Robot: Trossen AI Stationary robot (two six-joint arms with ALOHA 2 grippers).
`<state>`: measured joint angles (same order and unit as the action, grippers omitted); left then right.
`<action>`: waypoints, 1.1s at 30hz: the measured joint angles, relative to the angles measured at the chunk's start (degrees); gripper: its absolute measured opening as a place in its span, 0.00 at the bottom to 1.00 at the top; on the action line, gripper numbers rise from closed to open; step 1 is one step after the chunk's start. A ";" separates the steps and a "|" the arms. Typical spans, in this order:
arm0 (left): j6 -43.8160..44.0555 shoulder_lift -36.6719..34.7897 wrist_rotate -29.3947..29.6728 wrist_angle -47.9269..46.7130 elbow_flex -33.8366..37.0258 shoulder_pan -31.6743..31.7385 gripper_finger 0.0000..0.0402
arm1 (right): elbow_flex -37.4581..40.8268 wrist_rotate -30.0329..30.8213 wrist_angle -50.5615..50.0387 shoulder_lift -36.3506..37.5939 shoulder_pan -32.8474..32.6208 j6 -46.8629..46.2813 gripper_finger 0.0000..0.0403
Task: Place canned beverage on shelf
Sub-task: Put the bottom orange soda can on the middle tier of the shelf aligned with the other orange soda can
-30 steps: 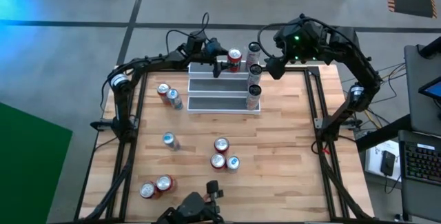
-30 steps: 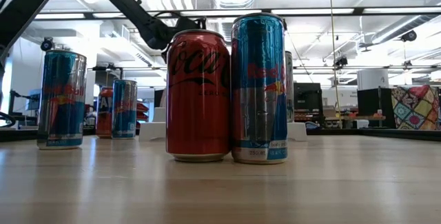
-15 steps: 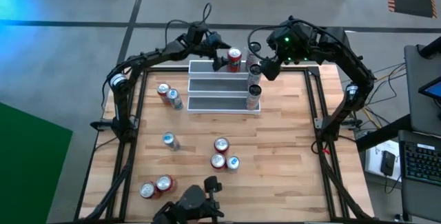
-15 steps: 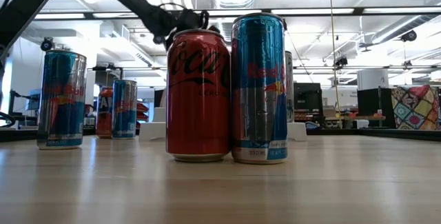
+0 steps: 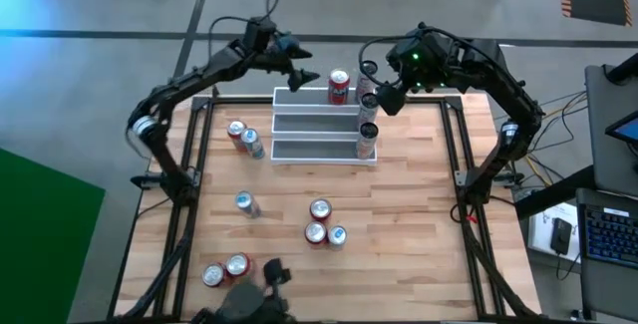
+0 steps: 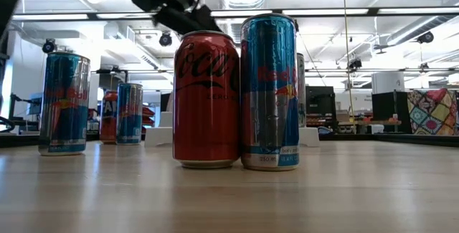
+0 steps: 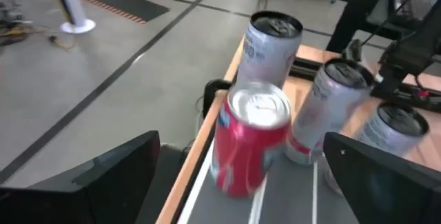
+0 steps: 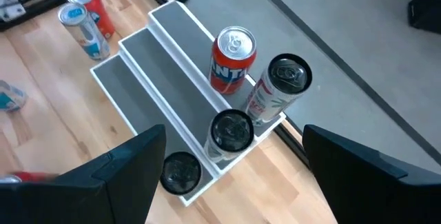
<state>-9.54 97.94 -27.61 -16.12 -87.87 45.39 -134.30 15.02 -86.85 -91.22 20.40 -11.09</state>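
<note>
The shelf (image 5: 309,125) stands at the table's far edge, a white three-step rack with grey treads (image 8: 148,65). A red can (image 5: 340,87) stands upright by its base on the top step; it also shows in the left wrist view (image 7: 251,138). Three more cans (image 5: 368,130) stand upright at the shelf's right end, one on each step. My left gripper (image 5: 302,78) is open and empty, in the air to the left of the red can and apart from it. My right gripper (image 5: 382,98) is open and empty above the shelf's right end.
Loose cans stand on the wood: two left of the shelf (image 5: 244,137), one at mid left (image 5: 245,202), three in the middle (image 5: 321,222), two near the front edge (image 5: 225,269). The low view shows a red can (image 6: 206,100) and a blue one (image 6: 270,93) up close.
My left gripper has drawn back from the red can toward the table's left and risen. The red can stays upright on the top step. My right gripper has shifted a little toward the table's left, over the shelf's right end.
</note>
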 joint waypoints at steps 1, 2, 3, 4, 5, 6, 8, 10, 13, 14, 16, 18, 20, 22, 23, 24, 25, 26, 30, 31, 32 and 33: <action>0.14 -2.27 0.54 0.03 2.12 -0.02 0.98 | 0.29 -0.41 0.66 0.00 0.00 -0.67 0.82; 0.77 -4.62 0.99 0.02 4.41 -0.21 0.98 | 0.68 -1.40 1.40 0.00 0.00 -1.42 0.82; 1.84 -6.97 1.33 0.21 6.62 -0.60 0.98 | 1.24 -3.25 2.13 0.01 0.00 -1.90 0.82; 3.05 -9.39 1.53 0.40 9.00 -1.10 0.98 | 1.86 -5.95 2.77 0.02 0.00 -2.45 0.82; 4.86 -11.83 1.67 0.50 11.38 -1.73 0.98 | 2.75 -9.01 3.58 0.02 -0.21 -2.68 0.82; 7.34 -14.27 1.81 0.50 13.69 -2.53 0.98 | 3.87 -11.71 4.83 0.04 -0.63 -2.98 0.82; 11.37 -19.51 2.04 0.43 18.26 -4.66 0.98 | 6.25 -15.01 7.56 0.04 -2.18 -3.89 0.82; 13.43 -25.14 3.53 0.52 22.36 -7.77 0.98 | 8.67 -15.86 9.31 0.02 -4.31 -4.48 0.82; 14.90 -32.72 9.93 0.74 27.41 -13.71 0.98 | 11.76 -15.97 10.90 0.02 -7.38 -5.99 0.82; 15.04 -34.73 12.16 0.69 28.77 -15.89 0.98 | 12.64 -15.92 11.39 0.02 -8.31 -6.86 0.82; 15.11 -37.77 16.54 0.87 30.92 -19.92 0.98 | 14.02 -15.02 11.55 0.02 -10.02 -9.52 0.82; 16.71 -39.85 20.51 1.02 31.94 -23.18 0.98 | 15.60 -14.53 12.65 0.02 -11.87 -12.56 0.82; 19.58 -40.97 21.30 1.24 32.16 -25.56 0.98 | 17.44 -14.36 14.66 0.04 -13.68 -15.64 0.82; 22.56 -41.44 21.18 3.50 32.16 -27.22 0.98 | 19.94 -14.36 17.91 -0.06 -15.78 -17.61 0.82; 24.13 -41.63 20.98 3.74 32.03 -27.72 0.98 | 21.20 -14.37 19.70 -0.40 -16.97 -18.38 0.82; 26.06 -41.82 20.62 3.07 31.64 -27.93 0.98 | 22.42 -14.38 21.16 -0.65 -18.06 -19.12 0.82; 27.49 -41.88 20.03 2.29 31.19 -28.04 0.98 | 23.71 -14.42 22.28 -1.07 -19.01 -19.50 0.82; 28.26 -41.99 18.80 0.82 30.69 -28.04 0.98 | 24.88 -14.42 23.11 -1.77 -20.21 -20.29 0.82; 30.20 -44.42 16.35 -9.43 30.38 -29.86 0.94 | 27.27 -13.99 23.29 -4.82 -23.89 -30.57 0.82; 30.23 -45.34 16.36 -12.25 30.51 -31.06 0.92 | 27.55 -13.75 23.50 -5.52 -24.91 -33.31 0.82; 30.24 -46.27 16.79 -15.31 30.72 -32.51 0.90 | 27.82 -13.29 23.96 -6.10 -25.93 -35.26 0.82; 30.38 -47.08 17.80 -18.24 30.86 -34.12 0.89 | 27.90 -12.62 24.94 -6.61 -27.09 -36.41 0.82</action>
<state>20.84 50.86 -9.81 -34.35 -57.01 11.26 -106.40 2.40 -61.91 -97.83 -6.69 -47.50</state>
